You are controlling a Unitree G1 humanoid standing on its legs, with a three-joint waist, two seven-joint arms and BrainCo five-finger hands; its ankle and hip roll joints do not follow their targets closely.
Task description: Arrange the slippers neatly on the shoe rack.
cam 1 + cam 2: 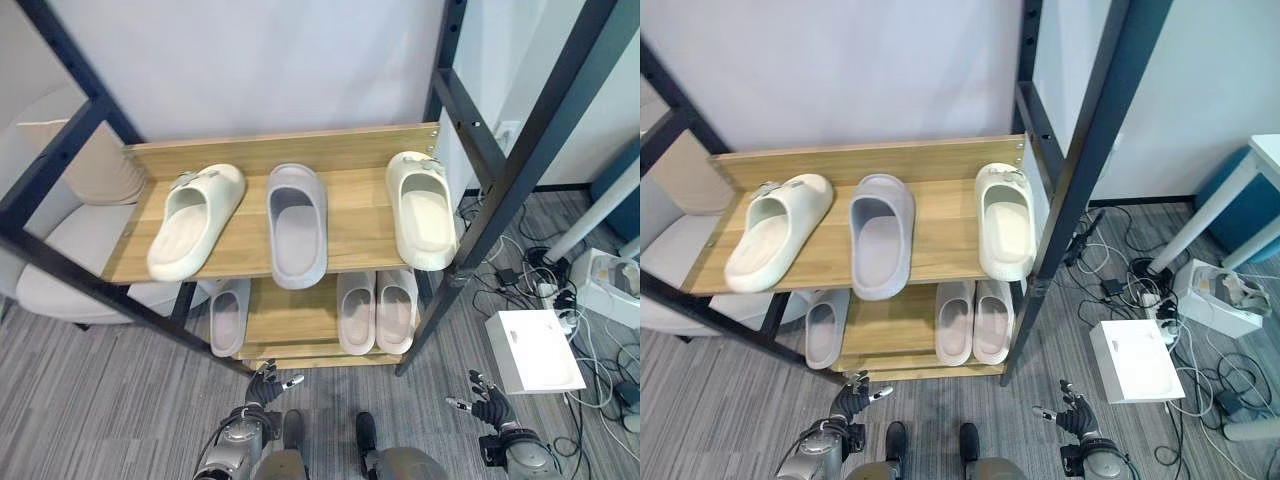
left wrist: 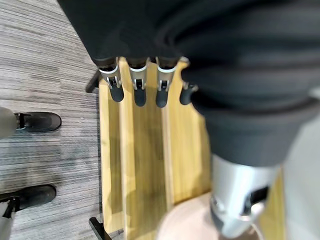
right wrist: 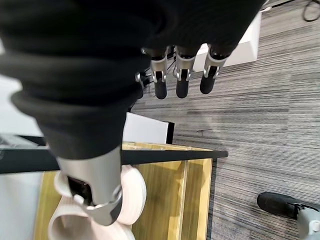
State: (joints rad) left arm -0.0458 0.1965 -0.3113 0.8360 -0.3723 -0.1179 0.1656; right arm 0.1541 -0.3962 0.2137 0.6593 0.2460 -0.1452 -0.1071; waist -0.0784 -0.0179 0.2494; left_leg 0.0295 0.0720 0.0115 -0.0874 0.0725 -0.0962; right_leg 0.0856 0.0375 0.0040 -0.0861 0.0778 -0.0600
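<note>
The wooden shoe rack [image 1: 250,150] has a black frame. On its top shelf a cream slipper [image 1: 195,220] lies slanted at the left, a lilac-grey slipper [image 1: 296,225] lies in the middle, and a second cream slipper [image 1: 422,208] lies at the right. On the lower shelf one pale slipper [image 1: 229,316] lies at the left and a pale pair [image 1: 376,310] at the right. My left hand [image 1: 265,385] hangs low in front of the rack, open and holding nothing. My right hand [image 1: 490,405] hangs low to the rack's right, fingers [image 3: 182,80] straight, also open and holding nothing.
A beige armchair [image 1: 70,250] stands left of the rack. On the grey carpet to the right lie a flat white box [image 1: 535,350], a tangle of cables [image 1: 520,270] and a white device [image 1: 615,285]. A slanted black post [image 1: 520,170] crosses in front of the rack's right side.
</note>
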